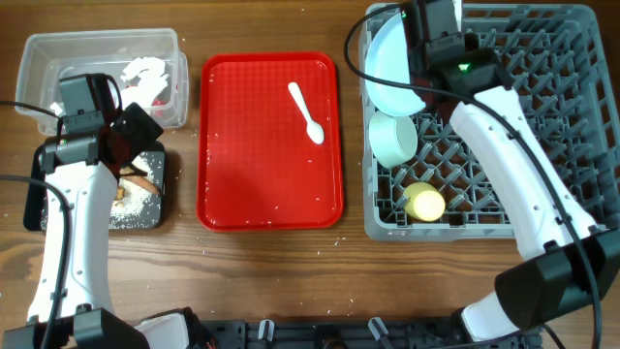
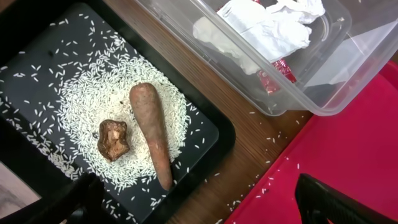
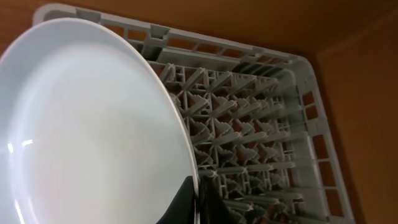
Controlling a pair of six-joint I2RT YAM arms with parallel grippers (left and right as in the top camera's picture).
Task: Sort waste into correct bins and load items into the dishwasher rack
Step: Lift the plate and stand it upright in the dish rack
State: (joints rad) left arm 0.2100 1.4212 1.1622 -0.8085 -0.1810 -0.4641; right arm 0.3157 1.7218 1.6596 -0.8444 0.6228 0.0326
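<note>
Your right gripper [image 3: 198,202] is clamped on the right-hand rim of the pale blue plate [image 3: 87,124], one finger on each face. The plate is held tilted in the air over the upper left corner of the dishwasher rack [image 3: 261,124].

Treat the plate as stiff, glossy and slippery. It is probably heavy for a rim pinch and likely to swing about the pads, so hold it at the rim and ease it between the pegs.

Your left gripper [image 2: 205,208] is spread wide with nothing between the fingers. It hovers over the upper right corner of the black tray [image 2: 37,25].

**Count in the overhead view**
- In the rack: one plate, one pale green bowl [image 1: 392,141] and one yellow cup [image 1: 424,203]. No second bowl shows.
- On the red tray [image 1: 252,145] at centre: one white plastic spoon [image 1: 306,111]. It looks light and lies flat, so take it by the handle.

**Waste in the left wrist view**
- In the clear tub [image 2: 323,81] at upper right: crumpled white paper and a red wrapper [image 2: 267,25], soft and light.
- On the black tray: one brown stick [image 2: 152,130] and one brown lump [image 2: 114,139], just beside each other on a bed of rice grains [image 2: 93,93] too many to count. A few more grains lie on the table.
</note>
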